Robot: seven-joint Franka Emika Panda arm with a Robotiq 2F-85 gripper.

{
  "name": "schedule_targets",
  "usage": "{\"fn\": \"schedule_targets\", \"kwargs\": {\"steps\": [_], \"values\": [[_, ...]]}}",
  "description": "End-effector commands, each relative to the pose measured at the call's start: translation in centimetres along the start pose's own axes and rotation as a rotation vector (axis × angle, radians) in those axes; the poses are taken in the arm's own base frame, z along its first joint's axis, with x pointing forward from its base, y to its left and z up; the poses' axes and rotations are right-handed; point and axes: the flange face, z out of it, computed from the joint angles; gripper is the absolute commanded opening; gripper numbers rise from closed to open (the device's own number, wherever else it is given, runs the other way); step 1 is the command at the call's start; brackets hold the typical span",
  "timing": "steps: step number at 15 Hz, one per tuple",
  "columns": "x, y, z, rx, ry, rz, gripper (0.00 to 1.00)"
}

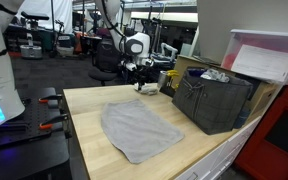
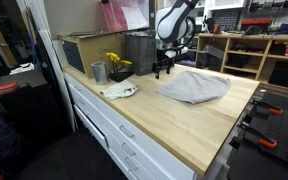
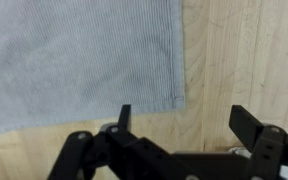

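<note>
Grey cloth (image 3: 79, 55) apparently just below tool (image 3: 179, 112)

In an exterior view, the counter (image 1: 84, 110) is seen from above its near end, at middle distance, facing the hand (image 1: 144, 82) at the far edge, with the crate (image 1: 212, 100) on the right of the picture. In an exterior view, the counter (image 2: 184, 130) is seen from further off and lower, obliquely along the drawers (image 2: 114, 125). The cloth (image 1: 139, 128), the hand and the crate are shared by both exterior views. The wrist view is aimed straight down from very near; only a cloth (image 3: 84, 60) corner, bare counter (image 3: 244, 50), a bit of white cloth and the hand (image 3: 184, 115) are shown.
</note>
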Motion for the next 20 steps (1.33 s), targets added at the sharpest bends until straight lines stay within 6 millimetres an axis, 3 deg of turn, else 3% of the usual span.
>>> {"fn": "schedule_targets", "kwargs": {"steps": [1,5,10,11,12,20], "values": [[4.8,-0.2,3.5,0.022,-0.009,0.012,1.0],[6.9,-0.5,7.6,0.029,-0.065,0.035,1.0],[7.0,-0.7,10.9,0.068,-0.186,0.107,1.0],[6.7,-0.5,11.4,0.061,-0.207,0.134,0.75],[6.5,-0.2,11.7,0.058,-0.229,0.161,0.74],[6.4,0.3,9.5,0.043,-0.286,0.34,0.15]]}}
